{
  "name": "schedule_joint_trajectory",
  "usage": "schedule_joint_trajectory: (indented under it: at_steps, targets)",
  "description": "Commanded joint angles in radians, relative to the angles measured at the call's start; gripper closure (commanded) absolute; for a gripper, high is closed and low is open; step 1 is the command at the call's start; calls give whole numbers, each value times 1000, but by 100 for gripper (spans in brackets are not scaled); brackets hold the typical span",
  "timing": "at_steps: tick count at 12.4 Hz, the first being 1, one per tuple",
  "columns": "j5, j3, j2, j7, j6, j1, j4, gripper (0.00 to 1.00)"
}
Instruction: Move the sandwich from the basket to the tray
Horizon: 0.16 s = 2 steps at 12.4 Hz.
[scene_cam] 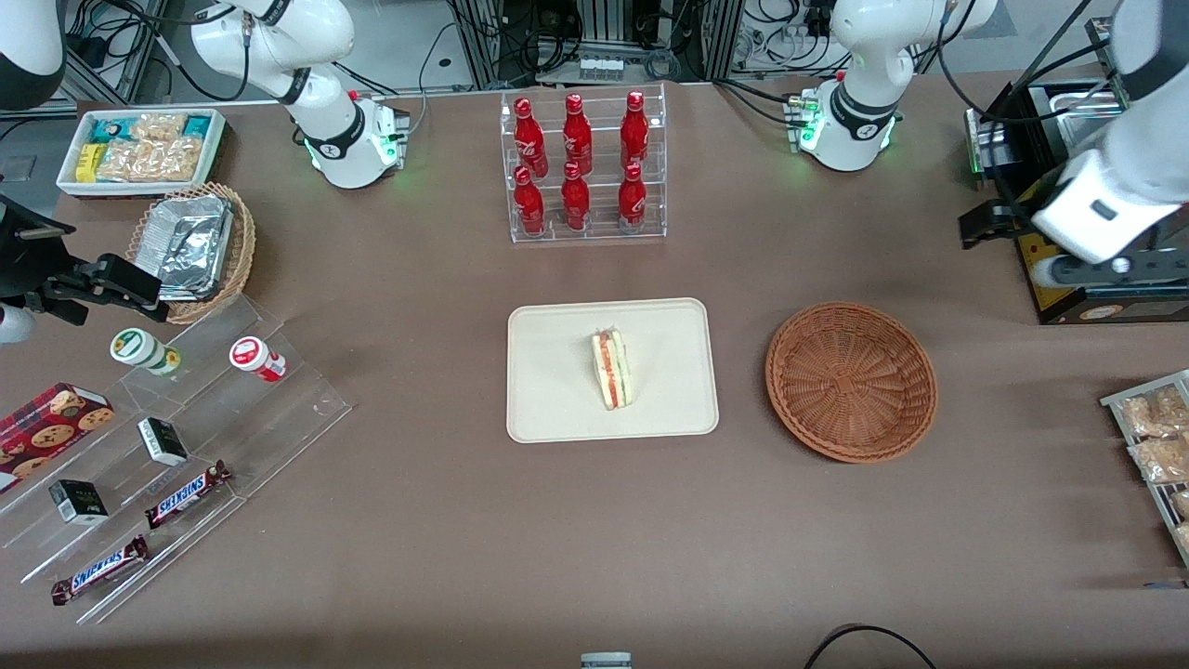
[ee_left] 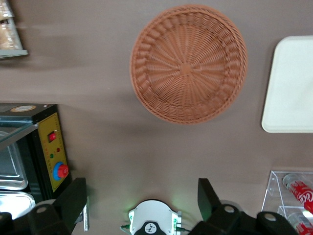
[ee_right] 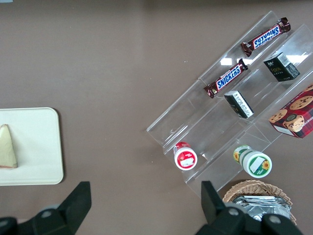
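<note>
The sandwich point(scene_cam: 611, 370), a pale wedge with red-orange and green layers, lies on the cream tray point(scene_cam: 557, 400) at the table's middle; the right wrist view catches its edge point(ee_right: 7, 147) on the tray point(ee_right: 39, 147). The reddish-brown basket point(scene_cam: 851, 381) stands empty beside the tray, toward the working arm's end. My left gripper point(scene_cam: 980, 228) hangs high above the table, farther from the front camera than the basket, next to a black appliance. It is open point(ee_left: 141, 196) with nothing between its fingers point(ee_left: 73, 198), and looks down on the basket point(ee_left: 188, 63) and a tray corner point(ee_left: 291, 83).
A clear rack of red bottles point(scene_cam: 583, 167) stands farther from the front camera than the tray. The black appliance with a yellow panel point(scene_cam: 1087, 269) and snack packets point(scene_cam: 1156, 437) sit at the working arm's end. A stepped acrylic shelf point(scene_cam: 186, 437) lies toward the parked arm's end.
</note>
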Motion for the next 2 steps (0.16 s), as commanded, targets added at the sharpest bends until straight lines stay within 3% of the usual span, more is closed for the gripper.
schedule_joint_trajectory:
  at_steps: [1, 2]
  targets:
    - [8, 35, -17, 24, -16, 9, 14, 0]
    - [7, 41, -15, 29, -16, 9, 23, 0]
